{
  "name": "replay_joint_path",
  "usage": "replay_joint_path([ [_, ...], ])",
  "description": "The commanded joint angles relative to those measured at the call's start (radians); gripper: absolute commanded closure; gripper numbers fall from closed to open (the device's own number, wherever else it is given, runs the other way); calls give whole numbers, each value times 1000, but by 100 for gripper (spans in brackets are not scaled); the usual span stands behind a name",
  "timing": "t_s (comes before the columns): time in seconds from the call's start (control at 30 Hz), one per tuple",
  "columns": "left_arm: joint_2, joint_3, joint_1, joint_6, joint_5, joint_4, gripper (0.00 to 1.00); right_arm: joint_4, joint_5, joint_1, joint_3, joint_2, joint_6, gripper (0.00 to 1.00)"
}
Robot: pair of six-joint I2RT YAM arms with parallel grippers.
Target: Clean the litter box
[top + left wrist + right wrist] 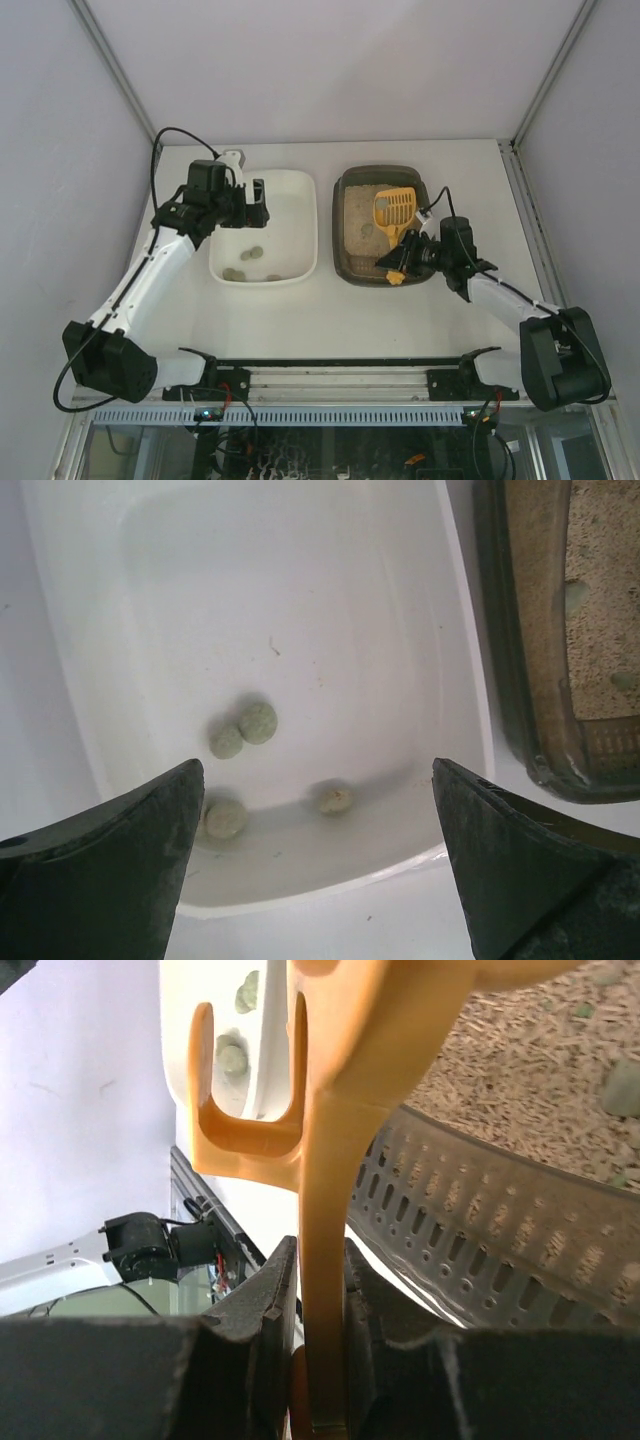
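Right of centre in the overhead frame, on the white tabletop (330, 320): dark litter box (339, 235) with beige sandy litter inside. Just left of it, across a narrow gap: white tub (300, 205) with five greenish-grey clumps (247, 262) near its lower end. Over the litter: yellow slotted scoop (393, 208), handle toward the bottom of the frame. Right gripper (400, 265) at the box's lower edge, clenched on the scoop handle, a finger against each side. Left gripper (258, 203) above the tub's upper left part, released, jaws wide apart, grasping nothing.
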Motion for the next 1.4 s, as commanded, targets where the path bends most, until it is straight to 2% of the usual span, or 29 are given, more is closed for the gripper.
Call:
replay_joint_path([
  [0.0, -85, -43, 19, 126, -51, -25, 0, 525, -16, 38, -90, -33, 140, 100],
  [0.1, -109, -72, 41, 141, -61, -33, 0, 781, -37, 33, -160, 20, 292, 100],
  [0.23, -146, -111, 66, 153, -67, -34, 0, 770, -78, 129, -104, 112, 306, 100],
  [0.37, -177, -141, 81, 160, -75, -40, 0, 937, -25, 59, -174, 101, 435, 100],
  [0.43, -191, -154, 87, 159, -73, -41, 0, 874, -4, 62, -172, 102, 417, 100],
  [0.5, -200, -162, 89, 162, -71, -44, 0, 838, -45, 93, -141, 131, 415, 100],
  [0.57, -209, -166, 91, 169, -69, -48, 0, 888, -92, 69, -151, 152, 493, 100],
  [0.63, -214, -172, 90, 172, -66, -48, 0, 929, -62, 23, -186, 139, 542, 100],
  [0.77, -213, -174, 93, 174, -57, -47, 0, 631, -69, 98, -106, 138, 393, 100],
  [0.87, -217, -175, 92, 184, -43, -47, 0, 683, -94, 43, -125, 124, 469, 100],
  [0.93, -217, -173, 95, 198, -25, -50, 0, 608, -61, 34, -125, 104, 433, 100],
  [1.0, -210, -164, 105, 242, 47, -70, 0, 484, -97, 77, -56, 134, 362, 100],
  [1.1, -186, -137, 162, 360, 276, -129, 0, 587, -121, 8, -101, 129, 476, 100],
  [1.17, -143, -97, 236, 426, 453, -216, 0, 526, -74, 11, -85, 100, 449, 100],
  [1.23, -77, -32, 296, 486, 573, -320, 0, 467, -117, 20, -43, 120, 429, 100],
  [1.37, -4, 39, 341, 565, 624, -441, 0, 522, -107, 9, -58, 128, 494, 100],
])
